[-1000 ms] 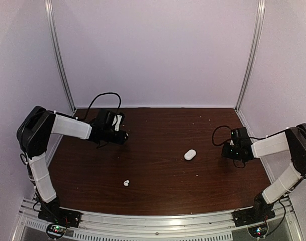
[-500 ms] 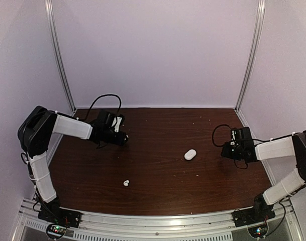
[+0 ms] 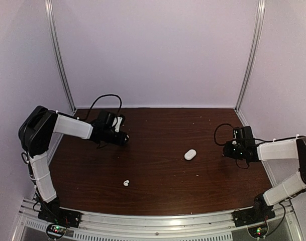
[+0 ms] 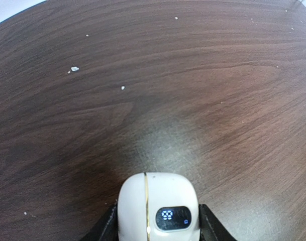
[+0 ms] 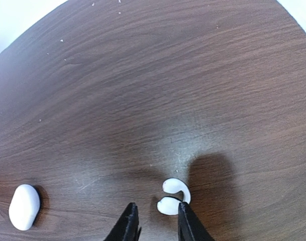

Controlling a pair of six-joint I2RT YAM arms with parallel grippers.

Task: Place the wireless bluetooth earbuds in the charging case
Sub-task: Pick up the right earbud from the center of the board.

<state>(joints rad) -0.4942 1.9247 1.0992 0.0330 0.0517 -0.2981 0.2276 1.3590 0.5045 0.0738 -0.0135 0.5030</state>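
Left fingers (image 4: pixel 106 227) clenched on white lit-display case (image 4: pixel 153 198), right fingers (image 5: pixel 128 223) parted around glossy white hooked earbud (image 5: pixel 174 197)

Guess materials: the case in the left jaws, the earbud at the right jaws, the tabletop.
Held case: likely hard plastic. Smooth white shell with a soft sheen, thin gold seam, small dark lit display.
Earbud: glossy white plastic by its look, moulded into a curved hook.
Tabletop: dark brown wood grain, semi-matte. Real wood or laminate, cannot tell.
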